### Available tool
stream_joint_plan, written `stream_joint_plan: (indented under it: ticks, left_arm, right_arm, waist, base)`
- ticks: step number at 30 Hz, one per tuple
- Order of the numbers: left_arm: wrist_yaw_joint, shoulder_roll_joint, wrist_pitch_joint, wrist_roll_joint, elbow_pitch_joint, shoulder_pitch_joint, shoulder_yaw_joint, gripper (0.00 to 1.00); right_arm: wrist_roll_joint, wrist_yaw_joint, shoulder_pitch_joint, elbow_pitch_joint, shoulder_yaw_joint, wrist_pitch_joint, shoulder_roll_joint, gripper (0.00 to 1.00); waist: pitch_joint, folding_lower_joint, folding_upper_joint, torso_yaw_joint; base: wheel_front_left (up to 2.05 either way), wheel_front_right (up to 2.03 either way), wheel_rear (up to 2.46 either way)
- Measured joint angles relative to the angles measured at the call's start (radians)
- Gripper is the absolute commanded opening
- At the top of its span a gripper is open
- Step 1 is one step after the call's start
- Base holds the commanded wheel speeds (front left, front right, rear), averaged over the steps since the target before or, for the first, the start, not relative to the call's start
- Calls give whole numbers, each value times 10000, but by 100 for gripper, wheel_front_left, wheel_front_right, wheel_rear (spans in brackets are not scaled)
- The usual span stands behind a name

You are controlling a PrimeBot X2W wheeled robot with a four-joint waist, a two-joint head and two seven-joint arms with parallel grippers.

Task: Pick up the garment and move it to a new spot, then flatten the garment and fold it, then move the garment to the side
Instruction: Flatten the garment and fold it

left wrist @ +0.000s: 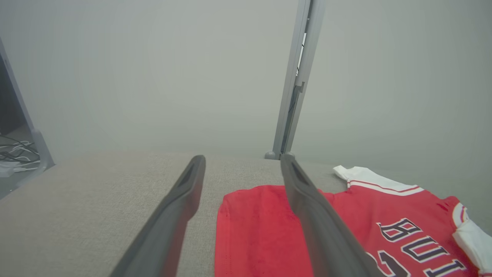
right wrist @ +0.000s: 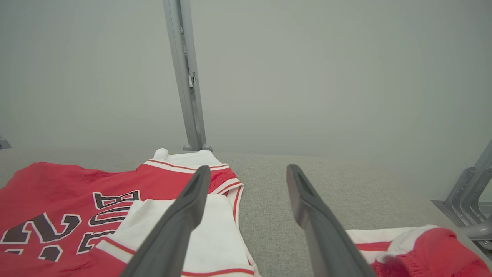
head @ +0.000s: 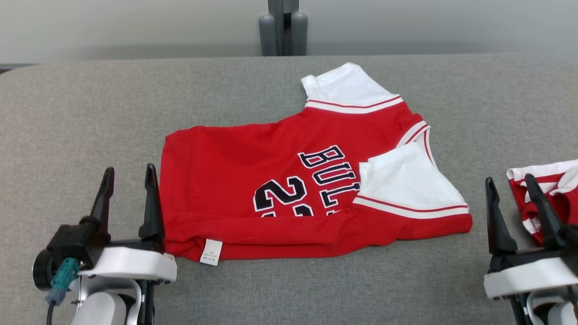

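The garment (head: 253, 180) is a red jersey with white sleeves and dark lettering, lying partly folded on the grey table (head: 90, 104); its near edge is doubled over and a white label shows at the front. It also appears in the left wrist view (left wrist: 261, 231) and the right wrist view (right wrist: 57, 192). My left gripper (head: 128, 174) stands open just left of the jersey's left edge, holding nothing. My right gripper (head: 510, 183) stands open to the right of the jersey's sleeve end, also holding nothing.
A second red and white cloth piece (head: 546, 189) lies crumpled at the table's right edge, behind my right gripper. A grey post (head: 283, 27) rises behind the table's far edge. Cables (left wrist: 15, 154) lie on the floor at the left.
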Motion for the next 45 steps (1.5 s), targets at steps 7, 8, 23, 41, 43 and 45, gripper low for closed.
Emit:
stream_joint_plan:
  ticks: [7,8,23,41,43,45]
  left_arm:
    - [-19,27,-407,332,882,558,-165,100]
    - [-15,54,-426,420,976,685,-217,100]
    - [-341,268,-546,713,1294,1111,-560,100]
    - [-782,123,268,453,1868,1147,-1206,100]
    - [-894,84,370,364,2086,1145,-1313,100]
    - [-1005,61,420,299,2259,1125,-1398,100]
  right_arm:
    - [-240,0,828,-90,-138,96,236,100]
    - [-255,0,908,-90,-142,104,255,100]
    - [-316,0,1511,-288,-322,449,391,100]
    - [-299,0,886,1080,17,892,276,100]
    - [-297,0,707,1488,94,888,203,100]
    - [-268,0,511,1858,155,859,144,100]
  waist:
    - [-588,0,0,-155]
    - [-676,0,0,-175]
    - [-1281,0,0,-66]
    - [-655,0,0,119]
    - [-501,0,0,156]
    - [-341,0,0,186]
  base:
    - [0,0,0]
    - [0,0,0]
    - [0,0,0]
    - [0,0,0]
    - [0,0,0]
    - [0,0,0]
